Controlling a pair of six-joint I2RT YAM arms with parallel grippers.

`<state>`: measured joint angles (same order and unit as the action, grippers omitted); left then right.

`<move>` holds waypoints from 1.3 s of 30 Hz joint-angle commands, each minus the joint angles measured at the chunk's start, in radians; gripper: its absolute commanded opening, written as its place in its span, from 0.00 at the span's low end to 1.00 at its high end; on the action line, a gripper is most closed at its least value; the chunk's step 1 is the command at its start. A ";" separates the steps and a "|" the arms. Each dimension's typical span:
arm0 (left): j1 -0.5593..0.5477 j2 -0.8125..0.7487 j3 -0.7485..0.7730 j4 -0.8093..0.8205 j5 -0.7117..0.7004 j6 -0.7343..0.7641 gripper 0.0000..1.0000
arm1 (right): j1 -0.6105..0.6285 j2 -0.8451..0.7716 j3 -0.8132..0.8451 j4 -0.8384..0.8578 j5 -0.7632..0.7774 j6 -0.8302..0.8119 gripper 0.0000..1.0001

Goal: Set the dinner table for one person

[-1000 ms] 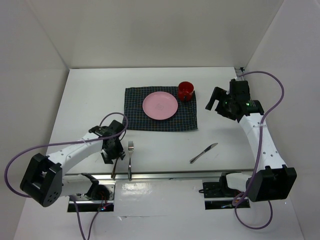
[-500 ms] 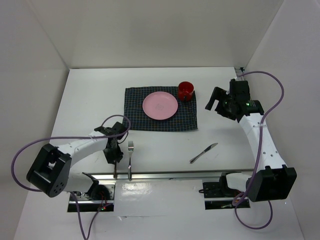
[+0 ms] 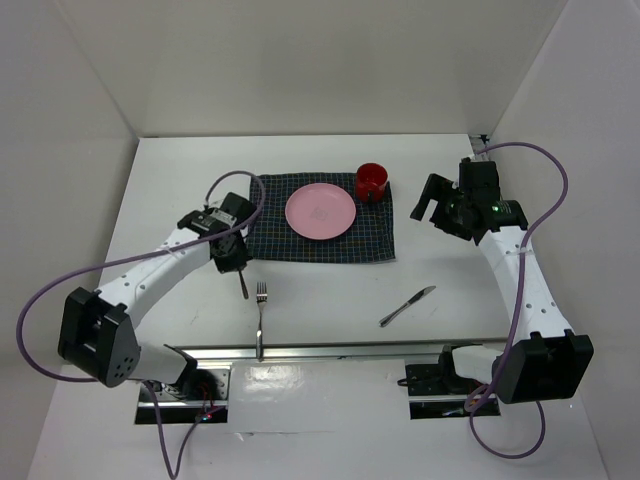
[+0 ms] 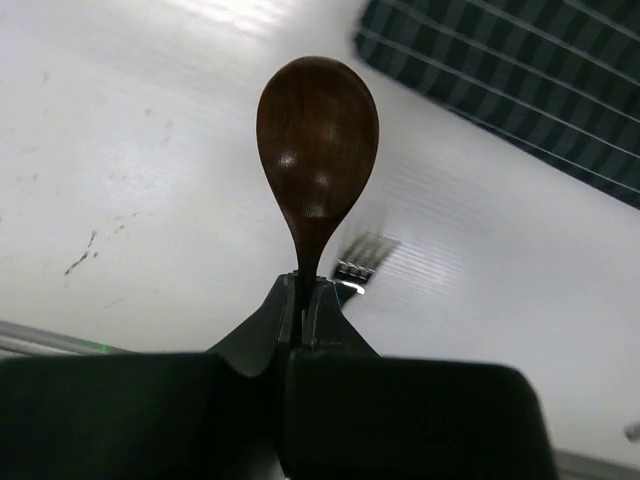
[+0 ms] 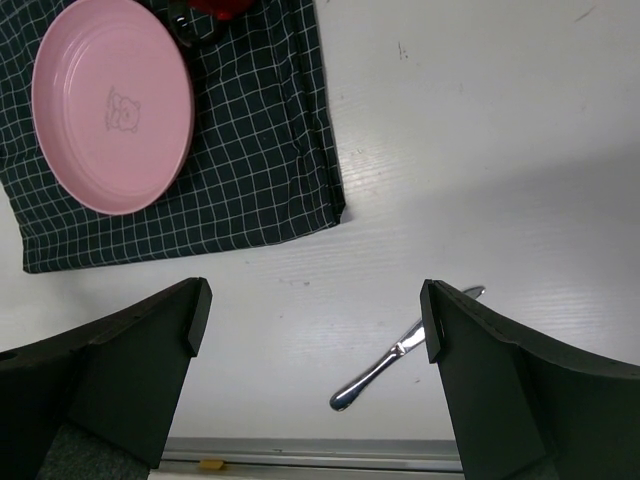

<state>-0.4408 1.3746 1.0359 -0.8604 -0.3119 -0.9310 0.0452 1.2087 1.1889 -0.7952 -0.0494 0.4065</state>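
Note:
My left gripper (image 3: pixel 233 258) is shut on the handle of a dark wooden spoon (image 4: pixel 318 140) and holds it above the dinner table (image 3: pixel 170 190), off the near left corner of the checked placemat (image 3: pixel 375 238). In the top view the spoon (image 3: pixel 243 287) pokes out below the jaws. A steel fork (image 3: pixel 261 318) lies just to the right; its tines (image 4: pixel 365 262) show past the spoon. A pink plate (image 3: pixel 320 211) and a red mug (image 3: pixel 371 182) sit on the placemat. My right gripper (image 5: pixel 315 310) hangs open, with a knife (image 5: pixel 400 350) below it.
A metal rail (image 3: pixel 350 350) runs along the near edge of the table, and the fork's handle reaches it. The knife (image 3: pixel 408 305) lies slanted on the bare white top to the right of the placemat's near edge. White walls close in the left, right and back.
My left jaws have shut on the spoon beside the near rail. They have raised it and carried it away from the rail toward the placemat's left corner. The right arm stayed put.

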 commanded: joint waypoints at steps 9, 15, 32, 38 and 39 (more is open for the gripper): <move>-0.121 0.375 0.522 0.196 0.483 0.290 0.00 | -0.005 -0.023 0.084 -0.016 0.086 -0.004 0.99; -0.203 0.679 0.840 0.168 0.537 0.287 0.00 | -0.015 -0.055 0.072 -0.051 0.128 -0.005 0.99; -0.254 0.972 1.107 0.222 0.442 0.034 0.00 | -0.024 -0.106 0.083 -0.102 0.149 -0.005 0.99; -0.254 1.020 1.132 0.222 0.432 0.024 0.00 | -0.024 -0.106 0.083 -0.111 0.158 -0.005 0.99; -0.254 1.032 1.141 0.222 0.432 0.024 0.00 | -0.024 -0.106 0.074 -0.111 0.158 -0.005 0.99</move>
<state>-0.6941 2.3756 2.1292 -0.6510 0.1349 -0.8791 0.0280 1.1248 1.2327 -0.8906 0.0902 0.4061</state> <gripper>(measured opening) 0.044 0.991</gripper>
